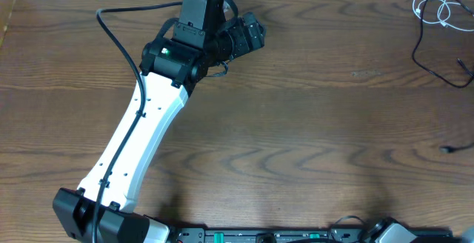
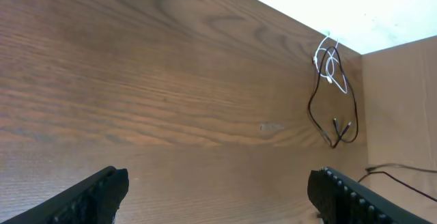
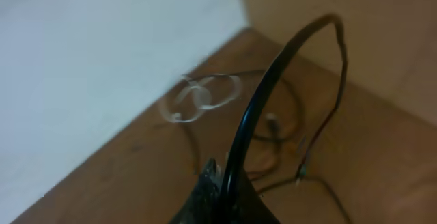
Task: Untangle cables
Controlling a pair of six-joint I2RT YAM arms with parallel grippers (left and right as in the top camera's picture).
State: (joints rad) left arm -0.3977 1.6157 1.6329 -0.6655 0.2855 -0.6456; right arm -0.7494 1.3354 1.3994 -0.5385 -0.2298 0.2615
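Wood-grain table (image 1: 311, 124), pale strip along the 12 o'clock edge. At the 2 o'clock corner: white cable (image 2: 330, 65) tangled with black cables (image 2: 310, 108), lying flat. Left gripper (image 2: 218, 179) near 12 o'clock, jaws spread wide, empty. Right gripper (image 3: 217, 193) pinched closed; black strand (image 3: 273, 75) arcing up from the tips, grip unclear.

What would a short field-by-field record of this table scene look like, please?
surface: brown wood-grain table
white cable: looped white charging cord, lying at the far corner
black cable: thin black cord, trailing from the white loops, plugs at its end
left gripper: open, holding nothing, over bare wood
right gripper: shut, apparently on an arching black cord; view blurred
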